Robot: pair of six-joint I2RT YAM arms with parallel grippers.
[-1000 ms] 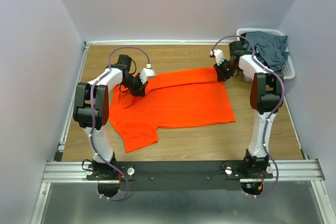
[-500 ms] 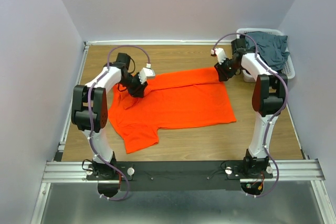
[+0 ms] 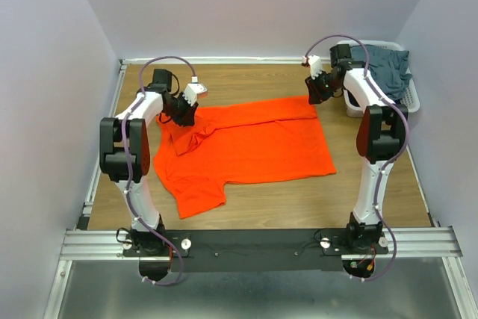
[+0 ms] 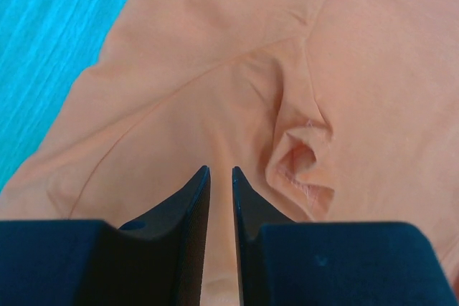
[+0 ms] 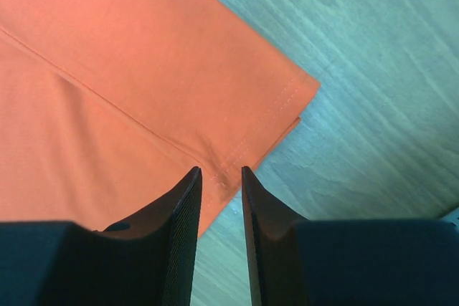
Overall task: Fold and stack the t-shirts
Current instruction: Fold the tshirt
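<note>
The orange t-shirt is spread on the counter with only its far edge folded over. The grey t-shirts are heaped in the basket, unfolded. The left jaws and right jaws are slightly parted and empty above its far corners.

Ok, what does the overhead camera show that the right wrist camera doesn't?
Only overhead: the whole outline of the bright orange-red t-shirt, the left hand over its wrinkled end, and the white slatted plastic basket holding dark blue-grey shirts. Only right wrist: the hem stitching at the shirt's doubled-over corner, and the right hand slightly open, nothing pinched. Both: the orange shirt, the wooden table and the right hand at that far corner.
</note>
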